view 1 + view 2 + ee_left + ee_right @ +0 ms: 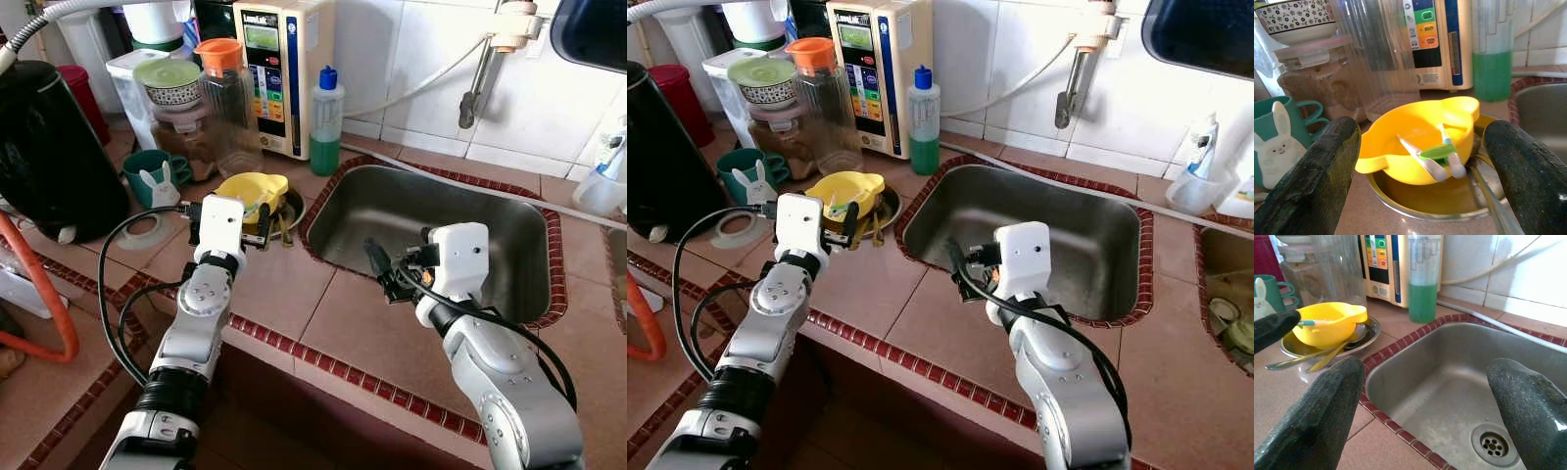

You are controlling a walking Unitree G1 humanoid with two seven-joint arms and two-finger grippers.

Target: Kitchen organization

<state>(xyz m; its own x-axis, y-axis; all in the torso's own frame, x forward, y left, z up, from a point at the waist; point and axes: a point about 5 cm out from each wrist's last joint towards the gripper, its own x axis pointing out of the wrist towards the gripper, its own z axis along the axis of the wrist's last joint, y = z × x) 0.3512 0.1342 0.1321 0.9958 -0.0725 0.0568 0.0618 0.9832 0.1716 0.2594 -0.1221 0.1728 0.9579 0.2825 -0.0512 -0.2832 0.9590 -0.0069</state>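
Hovering open and empty, the left hand (233, 228) faces the yellow bowl (1418, 139) just ahead; the right hand (1422, 406), equally open, overhangs the sink (509, 235).

Left arm extended forward, wrist level; left gripper (231, 227) fingers spread wide, hovering just short of the sink's (529, 220) left outer side. Right arm bent at the elbow, forearm angled inward; right gripper (378, 262) fingers spread, poised at the sink's near-left rim, pointing leftward across it.
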